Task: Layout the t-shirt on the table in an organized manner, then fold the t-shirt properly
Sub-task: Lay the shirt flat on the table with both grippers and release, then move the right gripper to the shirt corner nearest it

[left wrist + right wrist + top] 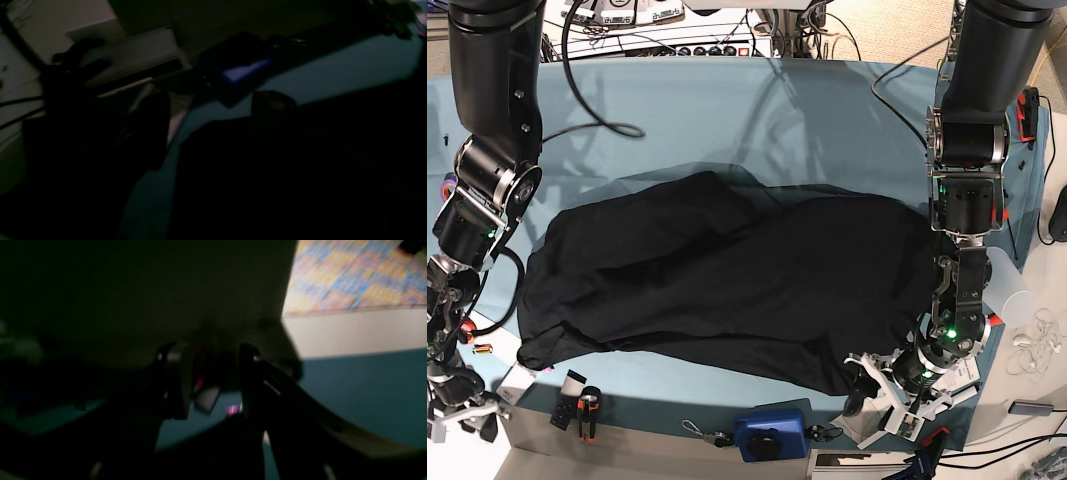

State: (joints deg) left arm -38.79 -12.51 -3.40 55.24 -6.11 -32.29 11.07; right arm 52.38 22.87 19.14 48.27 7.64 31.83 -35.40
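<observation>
The black t-shirt (727, 280) lies spread across the middle of the teal table (727, 110), plain black side up, with loose folds and uneven edges. My left gripper (879, 398) hangs well above the table just past the shirt's front right corner, and its jaws look open and empty. In the left wrist view its dark fingers (273, 103) stand apart over the shirt (267, 186) and the table (350, 66). My right gripper (457, 412) is off the table's front left corner. In the right wrist view it (213, 376) is open with nothing between the fingers.
A blue box (770, 435) sits at the front edge and also shows in the left wrist view (247, 70). Orange-handled pliers (587, 410) lie at the front left. A black cable (597, 125) loops over the back left. Electronics line the back edge.
</observation>
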